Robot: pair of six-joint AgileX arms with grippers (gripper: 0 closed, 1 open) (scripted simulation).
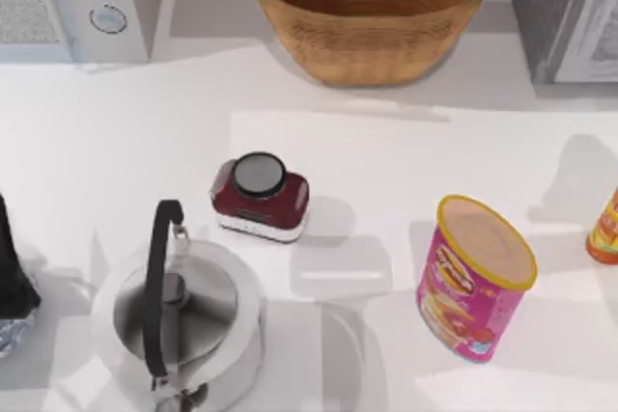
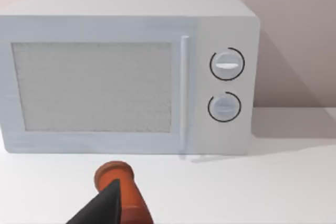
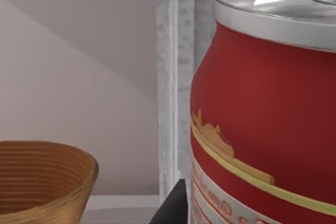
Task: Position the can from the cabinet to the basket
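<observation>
White counter (image 1: 126,142), seen from above, with its contents listed by size.

Microwave (image 1: 58,7): white, two round knobs, at the far left corner; the left wrist view faces its door squarely.

Cabinet (image 1: 550,7): grey speckled box with a white-framed door, at the far right corner.

Basket (image 1: 372,36): round, tan woven wicker, at the far edge between microwave and cabinet, open side up.

Kettle (image 1: 222,287): polished metal with a dark arched handle, near the front left.

Canister (image 1: 473,282): pink with a yellow rim, upright, front right.

Jar (image 1: 261,200): maroon with a dark round lid, near the centre, well apart from the basket.

Bottle (image 1: 605,229): orange-yellow, cut by the right edge of the top view.

Can (image 3: 262,119): red with a yellow band and a shiny silver top, seen close in the right wrist view. It stands upright, long axis vertical, silver top pointing up. The cabinet's pale speckled frame rises directly behind it, and the basket rim lies farther off to one side.

Right pincer (image 3: 170,208): a dark tip just beside the can's lower body; open or gripping cannot be told.

Left pincer (image 2: 105,205): a dark tip over an orange-red cylinder (image 2: 118,179), facing the microwave; its state cannot be told. The left arm (image 1: 12,277) sits at the counter's left edge.
</observation>
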